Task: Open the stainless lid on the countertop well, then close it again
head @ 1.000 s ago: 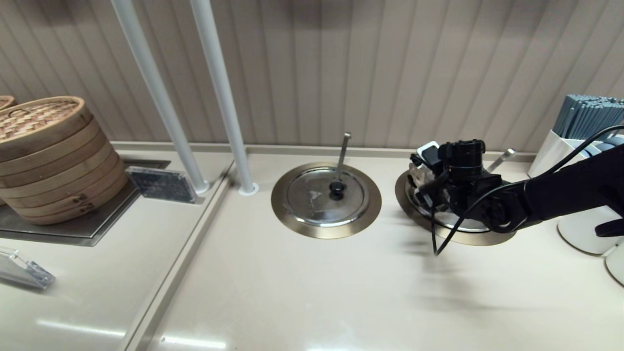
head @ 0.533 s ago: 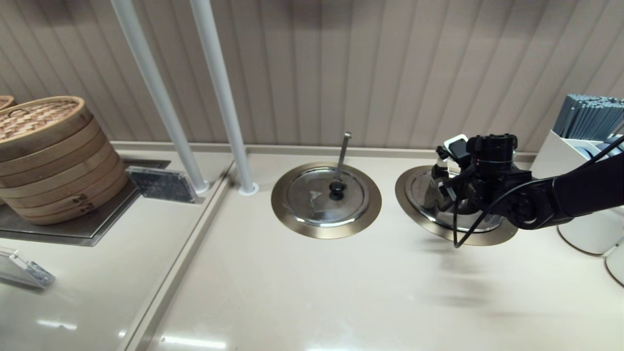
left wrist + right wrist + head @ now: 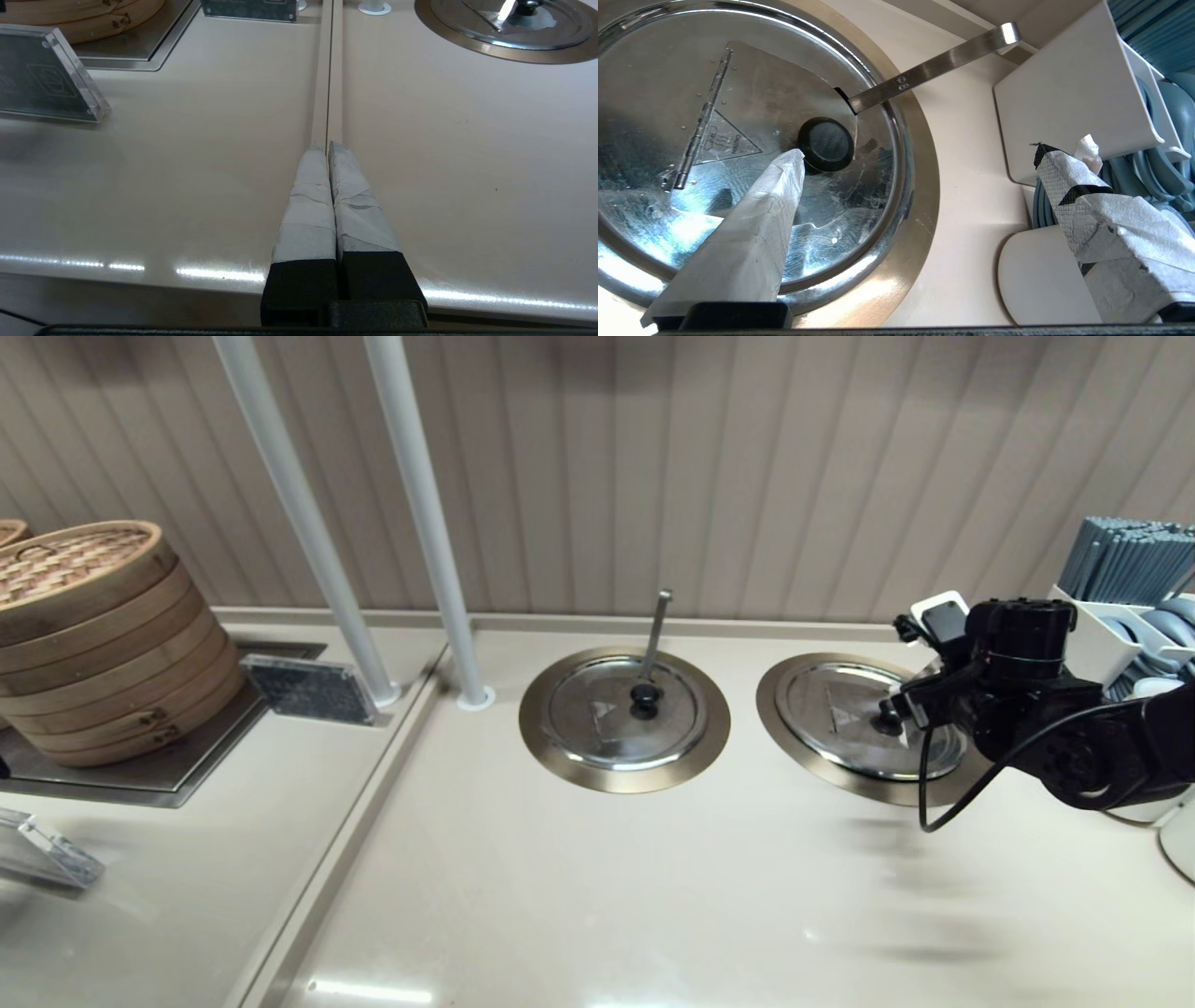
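The stainless lid (image 3: 845,714) lies flat and closed in the countertop well, with its bronze-toned ring (image 3: 769,695) showing around it. In the right wrist view I see the lid (image 3: 752,88), its hinge, the triangular mark, the black knob (image 3: 826,143) and the slanting ladle handle (image 3: 924,70). My right gripper (image 3: 917,150) is open over the lid's right edge (image 3: 920,709). One taped finger (image 3: 784,177) ends right beside the knob, and the other hangs over the white containers. It holds nothing. My left gripper (image 3: 328,145) is shut and empty, parked low over the counter's front.
The twin lid (image 3: 624,711) with the upright ladle handle (image 3: 658,625) sits to the left. Stacked bamboo steamers (image 3: 93,635) and a small sign (image 3: 308,689) are further left, with two white poles (image 3: 420,523) behind. A white holder of blue utensils (image 3: 1125,569) and white containers (image 3: 1116,784) crowd the right arm.
The lid's raised half has come down flat. My right gripper has swung to the right, off the knob, and now stands open beside it.
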Robot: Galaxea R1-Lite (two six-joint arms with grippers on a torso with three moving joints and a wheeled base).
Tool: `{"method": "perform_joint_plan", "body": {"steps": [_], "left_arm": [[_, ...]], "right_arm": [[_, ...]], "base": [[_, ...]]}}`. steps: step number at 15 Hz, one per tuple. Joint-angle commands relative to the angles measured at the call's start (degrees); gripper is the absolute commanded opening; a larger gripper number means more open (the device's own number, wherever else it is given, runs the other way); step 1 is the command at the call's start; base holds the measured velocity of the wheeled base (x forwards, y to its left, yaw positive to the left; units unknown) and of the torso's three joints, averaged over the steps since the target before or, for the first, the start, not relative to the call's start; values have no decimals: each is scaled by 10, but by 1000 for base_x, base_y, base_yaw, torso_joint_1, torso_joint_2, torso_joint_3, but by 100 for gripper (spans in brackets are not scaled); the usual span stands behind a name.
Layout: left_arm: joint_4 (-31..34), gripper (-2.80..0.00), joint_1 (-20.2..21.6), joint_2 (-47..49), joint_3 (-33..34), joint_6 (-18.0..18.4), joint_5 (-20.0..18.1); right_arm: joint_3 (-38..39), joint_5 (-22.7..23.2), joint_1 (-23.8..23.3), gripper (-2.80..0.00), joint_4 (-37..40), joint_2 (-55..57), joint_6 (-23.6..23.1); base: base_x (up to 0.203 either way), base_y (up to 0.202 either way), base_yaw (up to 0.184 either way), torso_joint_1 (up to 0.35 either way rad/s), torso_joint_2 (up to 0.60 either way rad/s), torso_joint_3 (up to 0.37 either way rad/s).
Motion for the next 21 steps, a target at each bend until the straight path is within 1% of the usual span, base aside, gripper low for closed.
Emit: {"method": "perform_joint_plan", "body": {"steps": [1,3,5,6,8,9,11,13,15,16,18,21], "left_arm": [[0,-280,0,0,0,0,0],[0,-280,0,0,0,0,0],[0,-280,0,0,0,0,0],[0,-280,0,0,0,0,0],[0,-280,0,0,0,0,0],[1,-280,0,0,0,0,0],[1,-280,0,0,0,0,0],[1,-280,0,0,0,0,0],[0,-280,0,0,0,0,0],[1,-280,0,0,0,0,0],[0,-280,0,0,0,0,0],[0,-280,0,0,0,0,0]], "right_arm": [[7,2,-13,0,-3,-20,1],[8,9,-26,0,-18,-20,6],[22,26,-31,0,-26,-37,27],[40,48,-31,-280,-24,-59,40],[88,102,-32,-280,-19,-117,77],[119,121,-32,-280,-11,-153,93],[177,167,-32,-280,15,-247,119],[227,217,-31,-280,72,-359,150],[269,242,-28,-280,146,-472,179],[286,248,-27,-280,176,-530,188],[308,253,-28,-280,243,-655,185],[316,252,-32,-280,383,-877,136]], "base": [[0,0,0,0,0,0],[0,0,0,0,0,0],[0,0,0,0,0,0],[0,0,0,0,0,0],[0,0,0,0,0,0],[0,0,0,0,0,0],[0,0,0,0,0,0],[0,0,0,0,0,0],[0,0,0,0,0,0],[0,0,0,0,0,0],[0,0,0,0,0,0],[0,0,0,0,0,0]]}}
